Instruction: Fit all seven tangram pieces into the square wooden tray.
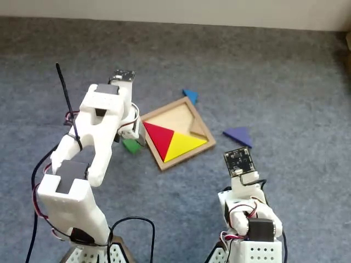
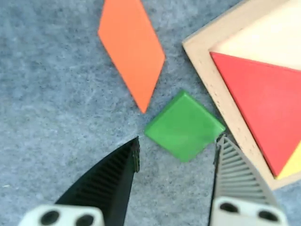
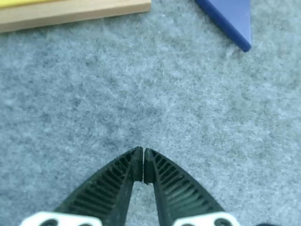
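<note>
The square wooden tray [image 1: 199, 116] lies mid-table and holds a red triangle [image 1: 158, 138] and a yellow triangle [image 1: 184, 144]. A green square [image 2: 184, 125] rests on the carpet just outside the tray's rim [image 2: 201, 56], and my left gripper [image 2: 178, 149] hovers over it, open, one finger on each side. An orange parallelogram [image 2: 132, 48] lies beyond the green square. In the high view the green square [image 1: 131, 146] peeks out beside the left arm. My right gripper [image 3: 143, 165] is shut over bare carpet, with a dark blue triangle [image 3: 230, 18] ahead of it.
A small blue triangle [image 1: 190, 96] lies behind the tray's far corner. The dark blue triangle [image 1: 239, 136] sits to the right of the tray. Grey carpet covers the whole table, with open room at the right and the back.
</note>
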